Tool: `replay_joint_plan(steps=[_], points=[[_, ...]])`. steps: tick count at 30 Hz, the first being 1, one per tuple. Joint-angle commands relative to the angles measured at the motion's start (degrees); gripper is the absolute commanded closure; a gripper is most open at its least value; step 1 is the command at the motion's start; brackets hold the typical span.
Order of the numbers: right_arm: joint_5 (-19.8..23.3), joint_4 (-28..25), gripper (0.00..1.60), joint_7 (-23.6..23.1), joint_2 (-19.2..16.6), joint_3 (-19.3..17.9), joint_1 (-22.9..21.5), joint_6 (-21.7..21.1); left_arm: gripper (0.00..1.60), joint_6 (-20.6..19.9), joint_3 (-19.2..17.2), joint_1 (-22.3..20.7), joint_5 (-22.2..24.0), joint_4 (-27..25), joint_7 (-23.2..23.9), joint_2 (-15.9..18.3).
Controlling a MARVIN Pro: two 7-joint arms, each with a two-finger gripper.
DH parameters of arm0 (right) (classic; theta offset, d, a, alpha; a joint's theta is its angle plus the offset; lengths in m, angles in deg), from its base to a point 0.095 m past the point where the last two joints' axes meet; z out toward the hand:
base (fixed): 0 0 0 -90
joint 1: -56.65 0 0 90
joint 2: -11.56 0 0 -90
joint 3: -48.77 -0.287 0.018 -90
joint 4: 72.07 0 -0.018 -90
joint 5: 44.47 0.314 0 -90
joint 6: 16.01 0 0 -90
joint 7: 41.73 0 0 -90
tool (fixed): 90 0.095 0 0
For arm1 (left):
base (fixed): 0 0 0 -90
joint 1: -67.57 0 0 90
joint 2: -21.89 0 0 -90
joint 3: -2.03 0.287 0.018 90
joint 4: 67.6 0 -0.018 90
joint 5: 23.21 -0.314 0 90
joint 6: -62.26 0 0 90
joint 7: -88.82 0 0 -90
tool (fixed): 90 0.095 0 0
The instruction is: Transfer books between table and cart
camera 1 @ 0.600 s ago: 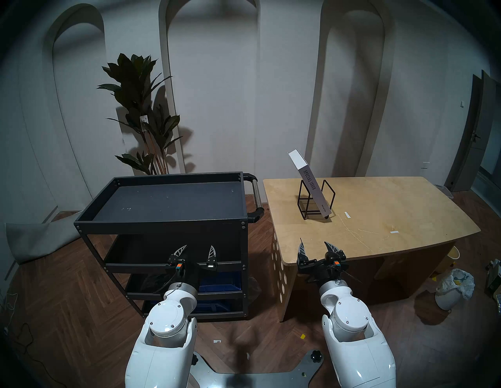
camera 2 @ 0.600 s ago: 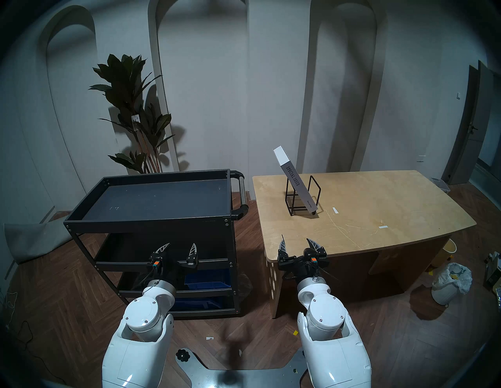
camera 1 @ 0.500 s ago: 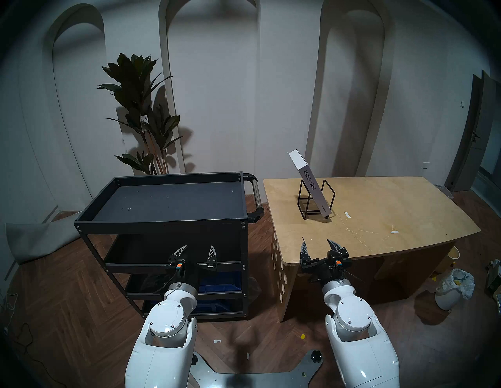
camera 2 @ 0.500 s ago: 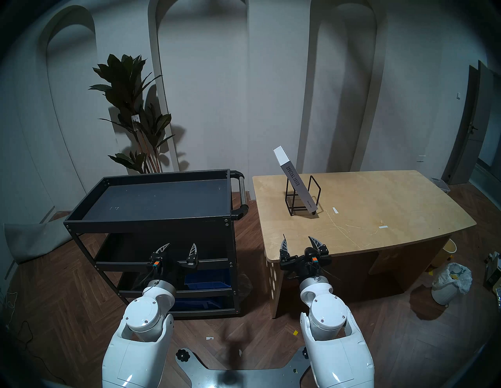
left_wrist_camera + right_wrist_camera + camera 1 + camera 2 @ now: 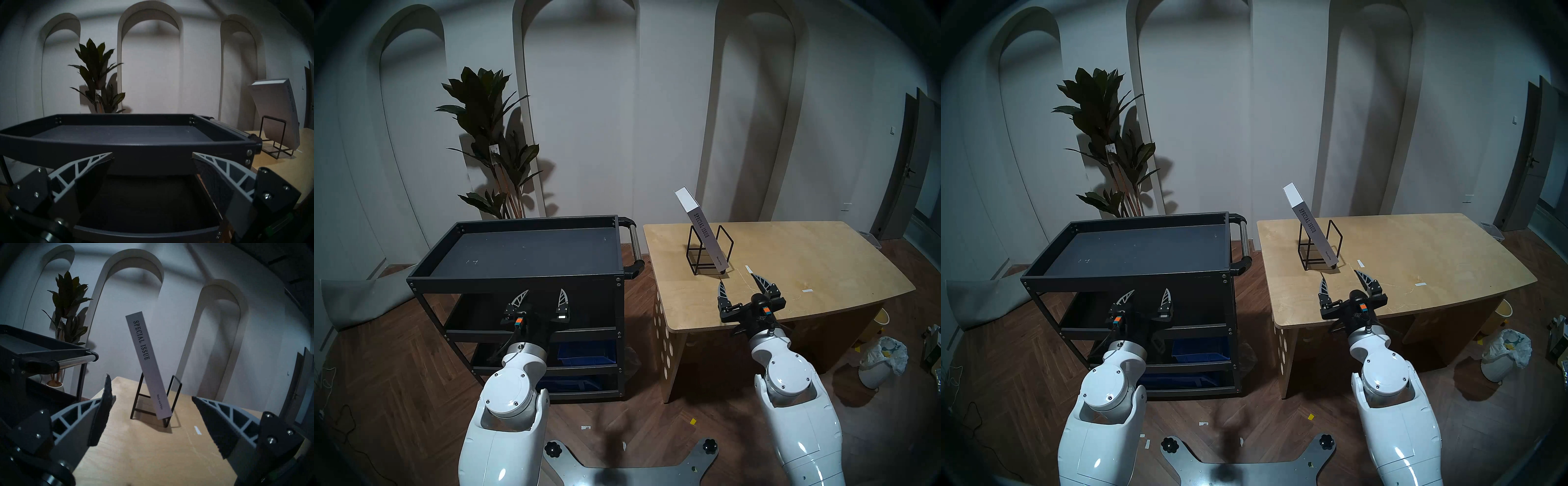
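The book (image 5: 707, 237) has a grey spine printed "SPECIAL ISSUE". It leans left in a black wire rack (image 5: 688, 242) at the back left of the plywood table (image 5: 806, 258). It also shows in the right wrist view (image 5: 147, 365) and in the left wrist view (image 5: 275, 115). My right gripper (image 5: 737, 279) is open and empty, over the table just in front of the rack and apart from the book. My left gripper (image 5: 544, 292) is open and empty, in front of the black cart (image 5: 517, 280), just below its top tray rim (image 5: 136, 149).
The cart's silver-and-black handle (image 5: 634, 244) sits in the gap between cart and table. Blue bins (image 5: 585, 353) lie on a lower cart shelf. A tall plant (image 5: 490, 135) stands behind the cart. A white bin (image 5: 880, 359) stands on the floor at right. Tape strips (image 5: 749, 268) lie on the table.
My right gripper has moved forward and to the right, from the table's front edge to just in front of the rack. My left gripper has risen a little toward the cart's top rim. Both stay open.
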Motion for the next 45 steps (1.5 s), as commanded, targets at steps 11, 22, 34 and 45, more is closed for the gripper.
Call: replay_joint_plan(steps=[11, 22, 34, 45], points=[[-1.7, 8.5, 0.0, -1.4, -3.9, 0.6, -11.7, 3.1, 0.0, -6.5, 2.4, -1.1, -5.6, -9.2, -0.8, 2.1], [-6.8, 14.8, 0.0, 0.8, -4.5, 3.8, -17.9, 3.2, 0.0, -11.4, 5.0, -1.4, -7.1, -10.7, -0.5, 2.6], [-10.4, 22.5, 0.0, 2.5, -4.6, 6.0, -24.5, 2.9, 0.0, -13.8, 5.3, -1.0, -7.8, -12.0, -0.9, 2.5], [-12.4, 32.0, 0.0, 3.5, -4.2, 7.8, -30.3, 4.4, 0.0, -15.1, 6.1, -0.4, -8.3, -13.3, -2.0, 2.4]])
